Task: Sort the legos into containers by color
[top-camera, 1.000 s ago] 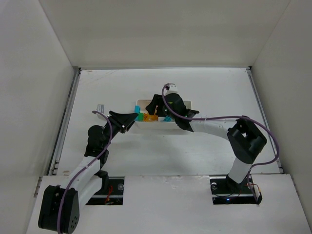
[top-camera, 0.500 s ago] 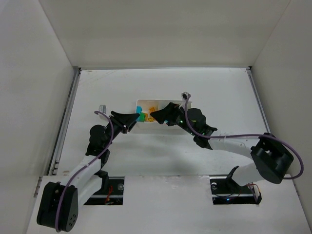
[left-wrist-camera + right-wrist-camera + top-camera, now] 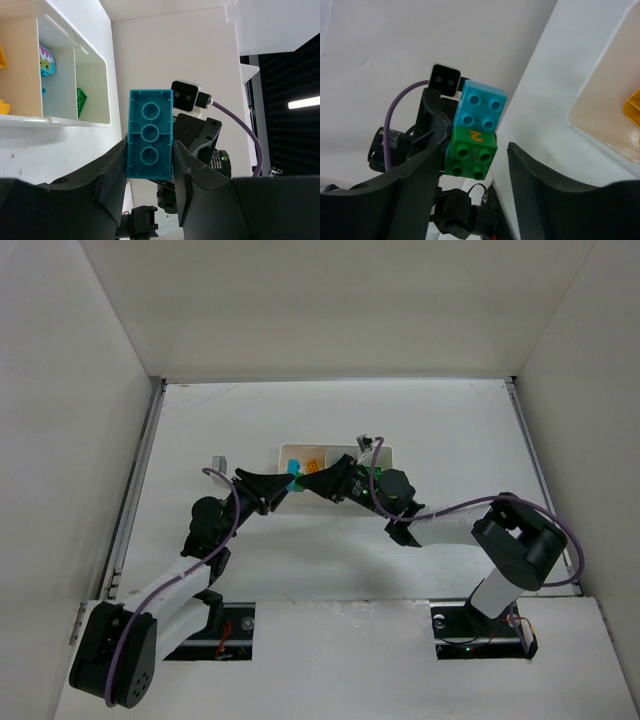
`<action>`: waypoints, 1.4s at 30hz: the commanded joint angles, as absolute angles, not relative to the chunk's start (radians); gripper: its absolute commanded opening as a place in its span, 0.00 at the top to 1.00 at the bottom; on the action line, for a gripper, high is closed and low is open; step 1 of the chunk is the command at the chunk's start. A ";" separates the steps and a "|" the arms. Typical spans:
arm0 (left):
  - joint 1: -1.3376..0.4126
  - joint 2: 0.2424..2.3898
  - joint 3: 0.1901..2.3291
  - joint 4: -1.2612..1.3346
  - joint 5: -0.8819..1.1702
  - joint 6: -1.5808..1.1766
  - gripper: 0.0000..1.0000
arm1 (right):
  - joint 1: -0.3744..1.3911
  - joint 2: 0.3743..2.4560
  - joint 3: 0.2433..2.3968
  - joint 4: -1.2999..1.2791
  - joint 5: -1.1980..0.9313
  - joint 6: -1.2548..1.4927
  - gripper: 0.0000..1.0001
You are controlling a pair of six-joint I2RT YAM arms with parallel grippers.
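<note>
My left gripper (image 3: 284, 486) is shut on a cyan brick (image 3: 293, 472) and holds it in the air over the near left part of the white tray (image 3: 372, 451). In the left wrist view the cyan brick (image 3: 150, 135) shows its hollow underside between my fingers (image 3: 112, 170). A green brick (image 3: 471, 155) with an orange "2" is stuck on the cyan brick (image 3: 480, 107). My right gripper (image 3: 479, 150) is open around this clump, with one finger (image 3: 432, 155) against the green brick and the other apart from it. The tray (image 3: 55, 121) holds yellow (image 3: 3, 106), cyan (image 3: 46, 60) and green (image 3: 81, 102) bricks in separate compartments.
Both grippers meet nose to nose at the tray's near left corner; the right gripper (image 3: 309, 484) points left. Yellow bricks (image 3: 312, 462) show in the tray's left compartment. The tray's corner (image 3: 600, 100) lies to the right in the right wrist view. White walls enclose the table.
My right gripper has come off the tray and swung left to the left gripper. My left gripper has shifted slightly right with the cyan brick.
</note>
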State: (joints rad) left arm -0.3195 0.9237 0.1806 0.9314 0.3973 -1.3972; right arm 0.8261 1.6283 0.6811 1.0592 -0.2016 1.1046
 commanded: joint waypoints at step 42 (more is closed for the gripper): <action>-0.444 1.164 0.393 1.016 0.357 -1.224 0.89 | 0.611 1.281 0.722 0.183 0.339 0.512 0.51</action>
State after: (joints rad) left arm -0.4145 1.1450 0.3305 0.9676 0.3779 -1.2858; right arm 0.5987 1.2697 0.6746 0.2150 0.2607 0.5632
